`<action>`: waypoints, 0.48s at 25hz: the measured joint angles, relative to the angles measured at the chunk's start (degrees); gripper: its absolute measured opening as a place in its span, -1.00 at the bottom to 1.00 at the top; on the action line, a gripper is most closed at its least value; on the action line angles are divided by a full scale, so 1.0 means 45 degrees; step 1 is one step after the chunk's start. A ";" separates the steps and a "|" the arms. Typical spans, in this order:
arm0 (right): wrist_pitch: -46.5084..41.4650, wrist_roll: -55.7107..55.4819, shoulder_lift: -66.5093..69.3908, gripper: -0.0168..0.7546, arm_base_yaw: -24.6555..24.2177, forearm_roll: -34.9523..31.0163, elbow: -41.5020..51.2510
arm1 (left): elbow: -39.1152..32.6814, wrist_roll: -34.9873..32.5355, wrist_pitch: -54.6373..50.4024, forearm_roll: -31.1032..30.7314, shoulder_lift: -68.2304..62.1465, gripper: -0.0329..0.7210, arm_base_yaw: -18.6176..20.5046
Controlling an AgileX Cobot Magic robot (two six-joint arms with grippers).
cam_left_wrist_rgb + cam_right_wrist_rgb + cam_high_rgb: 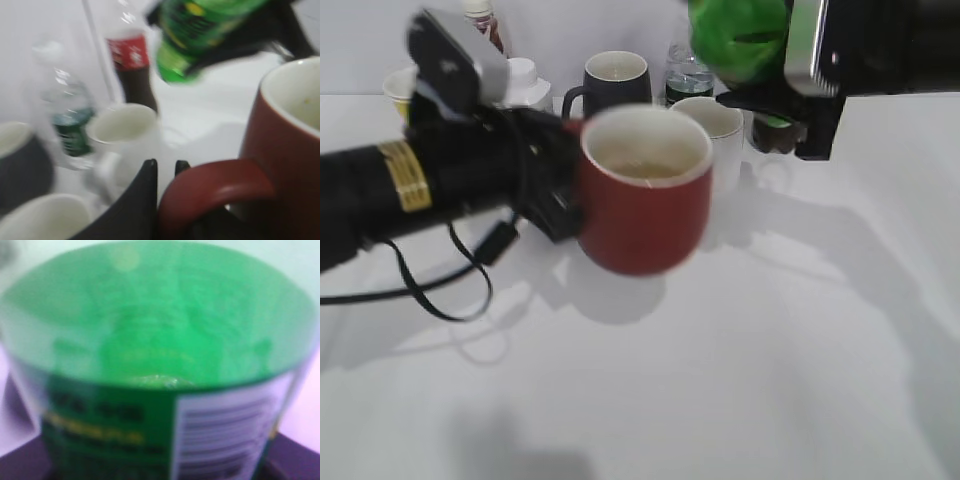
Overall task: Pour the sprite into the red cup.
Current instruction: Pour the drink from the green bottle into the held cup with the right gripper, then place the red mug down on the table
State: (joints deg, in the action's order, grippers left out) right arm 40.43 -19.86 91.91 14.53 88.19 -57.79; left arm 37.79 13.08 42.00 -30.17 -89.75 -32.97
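The red cup (645, 215) is lifted above the table at the middle, upright, its white inside showing. My left gripper (558, 200) is shut on its loop handle (215, 185); the fingertips (166, 165) sit beside the handle. The sprite (735, 35) is a green bottle held tilted at the top right, above and behind the cup's rim. My right gripper (775, 105) is shut on it. The bottle also shows in the left wrist view (200, 30), above the cup (285, 165), and it fills the right wrist view (160, 365), hiding the fingers there.
Behind the cup stand a white mug (720, 130), a black mug (615, 85), a clear water bottle (685, 70), a cola bottle (485, 20) and a small yellow cup (400, 90). The left arm's cable (450, 290) hangs above the white table.
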 joint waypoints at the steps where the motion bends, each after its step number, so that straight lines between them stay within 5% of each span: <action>1: 0.0087 -0.0614 0.0000 0.15 0.0000 -0.0130 0.0000 | -0.0012 0.0002 -0.0032 0.0081 0.0199 -0.71 0.0193; 12: -0.0463 -0.3482 0.0909 0.15 0.0012 -0.6677 0.0000 | -0.0012 0.0002 -0.1360 0.0457 0.1572 -0.71 0.3332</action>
State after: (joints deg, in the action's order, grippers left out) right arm 38.35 -35.53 96.00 14.59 58.14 -57.79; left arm 37.74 13.09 35.88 -28.11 -82.68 -17.98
